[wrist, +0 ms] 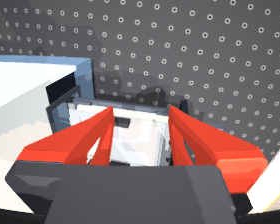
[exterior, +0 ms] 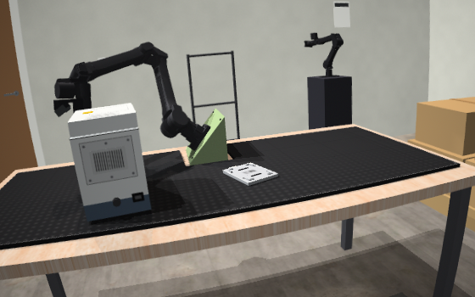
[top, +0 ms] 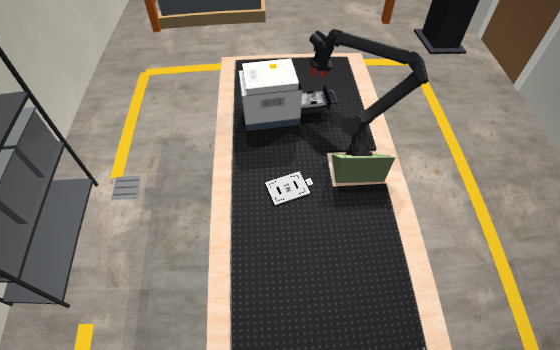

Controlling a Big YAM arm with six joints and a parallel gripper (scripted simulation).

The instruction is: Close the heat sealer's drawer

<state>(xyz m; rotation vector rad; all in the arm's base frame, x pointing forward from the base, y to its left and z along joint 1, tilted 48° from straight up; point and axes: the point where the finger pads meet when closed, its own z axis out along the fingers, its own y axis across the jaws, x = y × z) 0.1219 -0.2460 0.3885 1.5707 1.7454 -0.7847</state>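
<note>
Even, bright-ish diffuse light, no glare; soft shadows fall off the heat sealer (top: 270, 95) and arm onto the black mat (top: 319, 260) toward the cam in top view. Top + exterior are low-res w/ jagged edges, visible edge distortion. Wrist view is coarser: red fingers and near housing soft/blocky, sealer side blown to near white.

Exterior view: heat sealer (exterior: 108, 161) body hides its drawer and the gripper's fingertips behind its far side. Top view: drawer (top: 316, 97) contents too small to tell sheet from frame; the sealer's light cannot be made out. Wrist view: sealer cut off at the left edge, drawer blurred behind the red fingers.
</note>
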